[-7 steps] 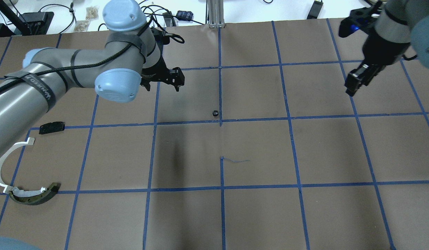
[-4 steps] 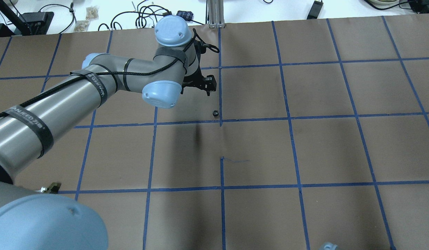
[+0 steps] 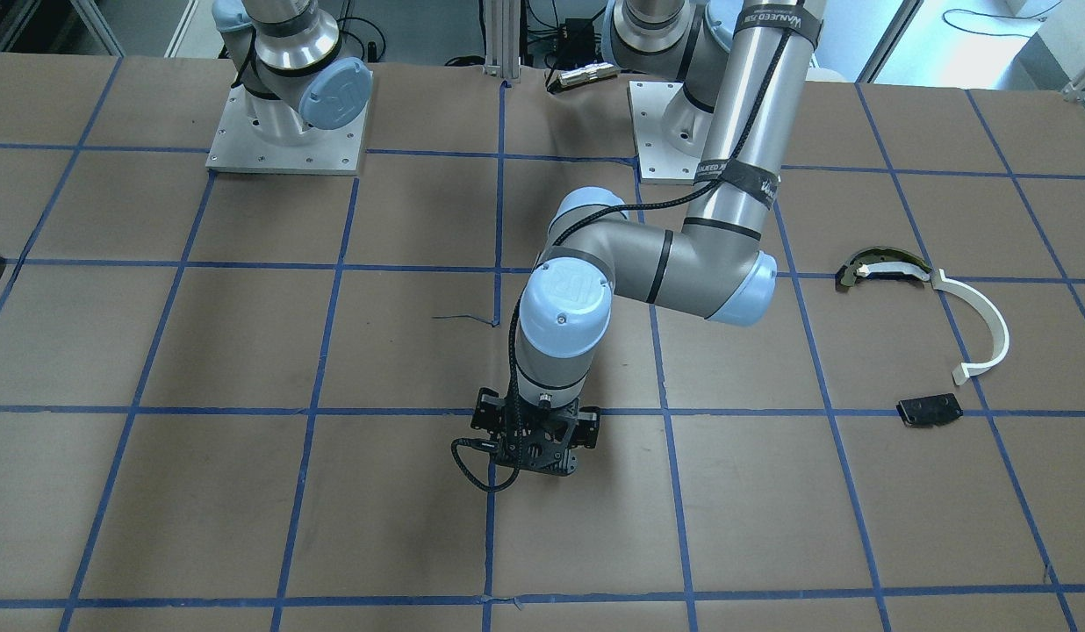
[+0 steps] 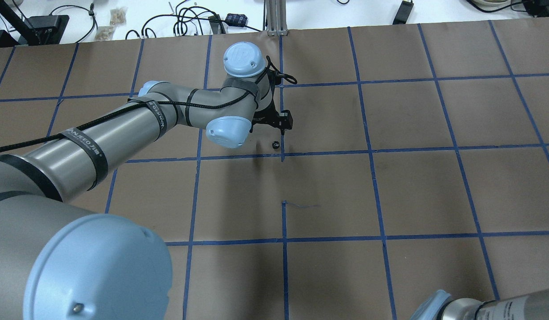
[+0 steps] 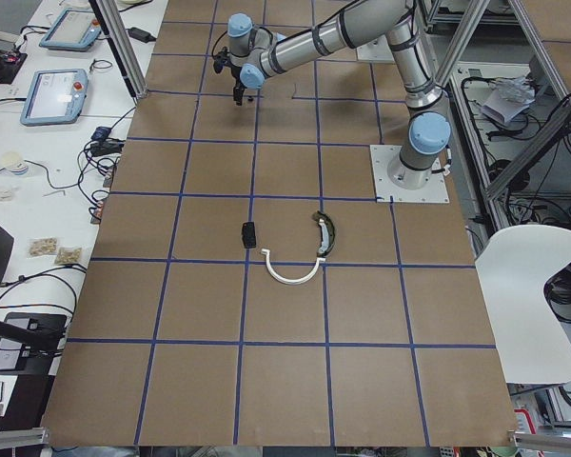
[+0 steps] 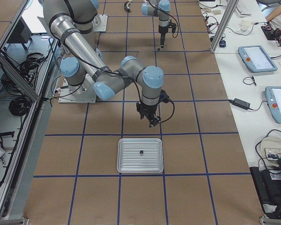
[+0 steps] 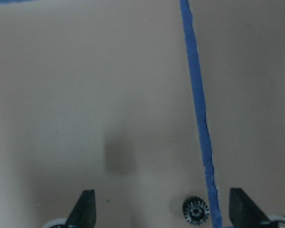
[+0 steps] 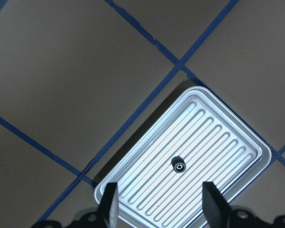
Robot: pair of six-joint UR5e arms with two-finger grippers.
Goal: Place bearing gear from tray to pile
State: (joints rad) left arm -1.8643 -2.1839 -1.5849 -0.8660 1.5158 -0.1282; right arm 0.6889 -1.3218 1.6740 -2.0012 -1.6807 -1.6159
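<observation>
The left tool point(image 7: 161, 202) hangs with fingers spread wide above a bearing gear point(image 7: 195, 210) lying flat on the bench point(image 4: 416, 191), just beside a blue tape line point(image 7: 197, 95); the gear sits nearer one finger than the other, so I judge the tool should shift sideways to centre it, drop low and close softly, since so small a toothed part may skid; the pile point(image 3: 1002, 335) lies well apart; the right tool point(image 8: 160, 202), also wide, hovers over the tray point(image 8: 147, 183), where a second gear point(image 8: 179, 166) lies; brown paper covers the bench; side desks point(image 5: 38, 190) carry cables and pendants point(image 6: 257, 58).
</observation>
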